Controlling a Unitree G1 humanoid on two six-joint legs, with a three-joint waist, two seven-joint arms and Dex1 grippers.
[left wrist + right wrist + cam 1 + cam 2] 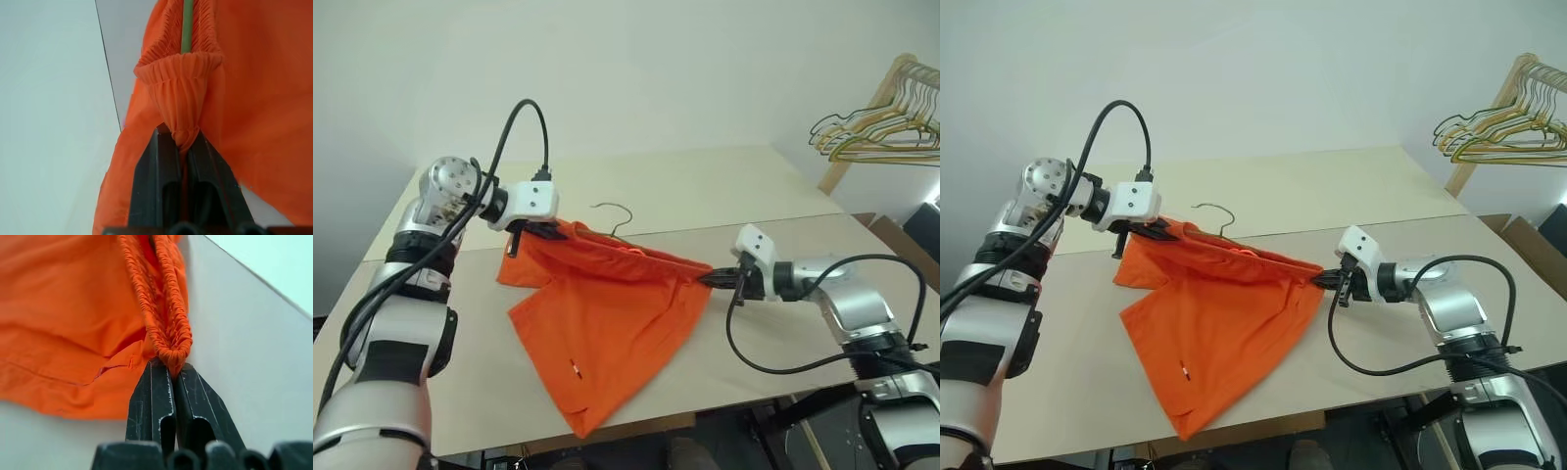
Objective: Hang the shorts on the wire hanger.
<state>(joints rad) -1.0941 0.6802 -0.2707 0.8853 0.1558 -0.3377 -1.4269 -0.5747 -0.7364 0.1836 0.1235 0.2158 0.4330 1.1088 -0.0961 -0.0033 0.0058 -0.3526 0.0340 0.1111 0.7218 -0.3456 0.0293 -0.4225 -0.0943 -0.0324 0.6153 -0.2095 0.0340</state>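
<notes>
While stretching between both arms over the pale beige tabletop [773,352], the bright orange cloth shorts with a gathered elastic waistband [607,323] are hanging by the waistband, pulled into a taut line running from the robot's left to its right and dipping slightly toward the right. Reaching in from the left edge with the elbow bent and the wrist angled downward, the left gripper [540,231] is pinching one end of the waistband, black fingers [156,181] pressed together on a bunched fold of orange cloth. Extending from the right side, nearly level and pointing inward, the right gripper [717,278] is clamping the opposite end, fingers [151,401] closed on the rolled elastic edge. Draping down from that line, the wide legs are spreading over the tabletop toward the near edge, one corner lying close to the front rim (the left leg folding partly under itself). Poking up just behind the waistband's middle, the small hook of the thin dull grey-green wire hanger [613,216] is pointing up and away, with a green wire stretch running inside the gathered waistband in the left wrist view. Standing well apart at the far right, bunched yellow and green hangers on a wooden rack [881,122].
</notes>
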